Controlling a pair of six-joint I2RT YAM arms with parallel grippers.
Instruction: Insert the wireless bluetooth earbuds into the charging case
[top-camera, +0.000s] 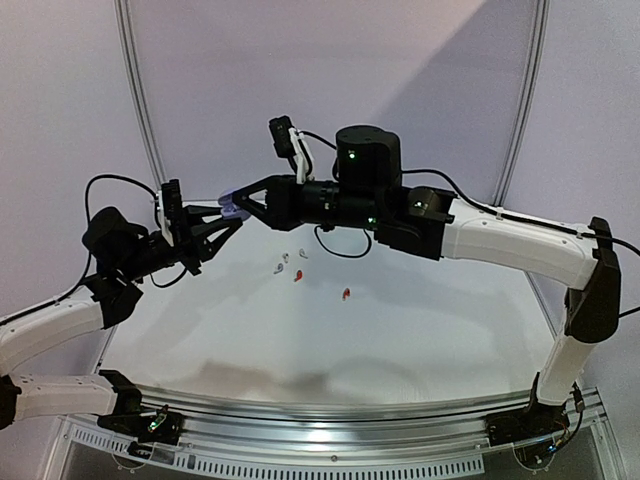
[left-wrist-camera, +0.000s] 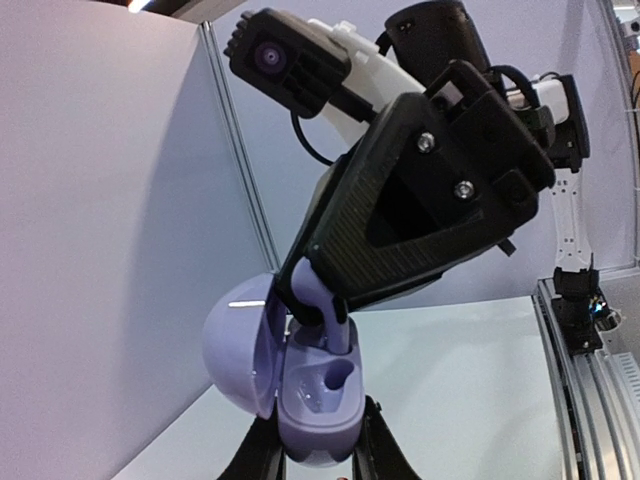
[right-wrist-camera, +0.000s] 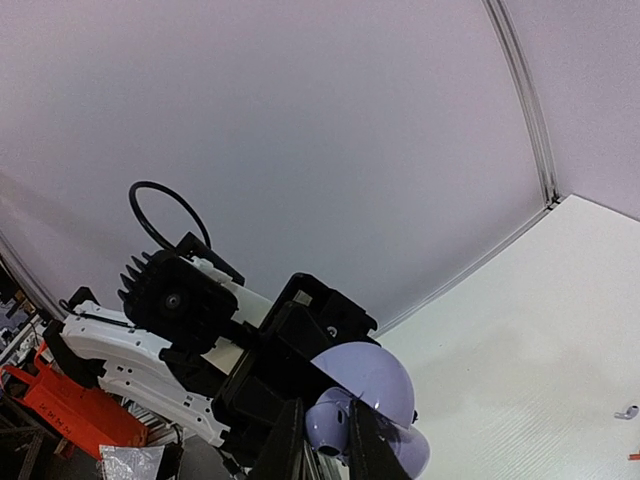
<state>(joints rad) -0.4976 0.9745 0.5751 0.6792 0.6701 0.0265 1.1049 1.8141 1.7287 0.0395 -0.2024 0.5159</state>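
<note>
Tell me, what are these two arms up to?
The left claw grips an open lilac charging case and holds it up above the table. The right claw pinches a matching lilac earbud and has it stem-first at the case's opening; whether it is fully seated is unclear. The slot beside it looks empty. White earbuds and red earbuds lie on the table, not yet put away.

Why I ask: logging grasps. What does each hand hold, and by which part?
The left hand grips the open lilac case by its base; right hand pinches a lilac earbud by its head.
</note>
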